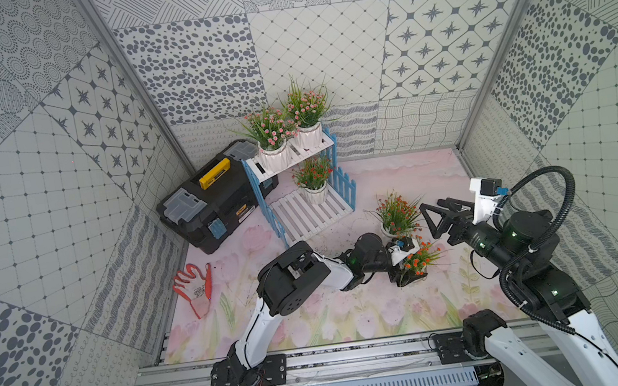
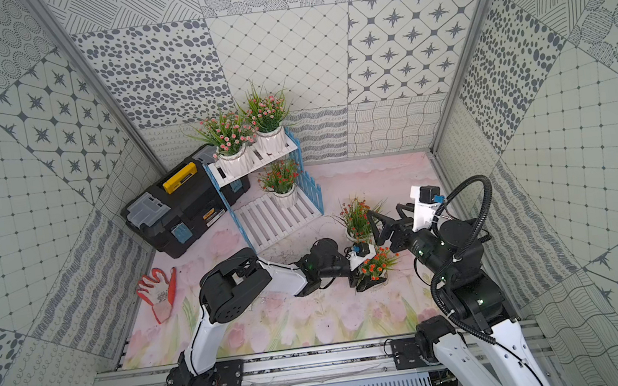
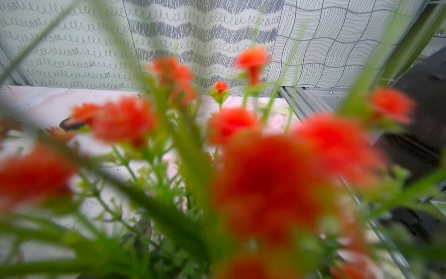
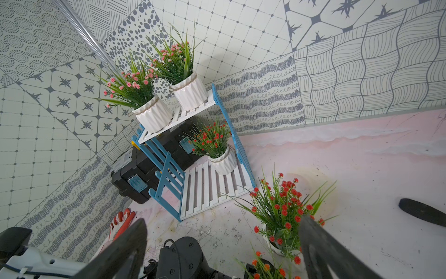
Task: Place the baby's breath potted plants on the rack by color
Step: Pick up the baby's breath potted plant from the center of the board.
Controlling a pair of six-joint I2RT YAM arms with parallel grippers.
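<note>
The rack (image 1: 304, 214) stands at the back of the mat. Two pink baby's breath potted plants (image 1: 271, 134) (image 1: 305, 110) sit on its upper shelf, and an orange-red one (image 1: 313, 179) on the lower shelf. On the mat right of the rack stands another orange-red plant (image 1: 396, 211) (image 4: 282, 207). In front of it is a third orange-red plant (image 1: 421, 258) (image 3: 265, 181), and the fingers of my left gripper (image 1: 413, 275) flank its pot. Blossoms fill the left wrist view and hide the jaws. My right gripper (image 1: 432, 205) (image 4: 223, 229) hovers open and holds nothing, beside the upright plant.
A black toolbox (image 1: 212, 205) with a yellow handle lies left of the rack, touching its frame. A red and white glove (image 1: 195, 288) lies on the mat at the left. Patterned walls close in the mat on three sides. Both arms meet at the mat's right centre.
</note>
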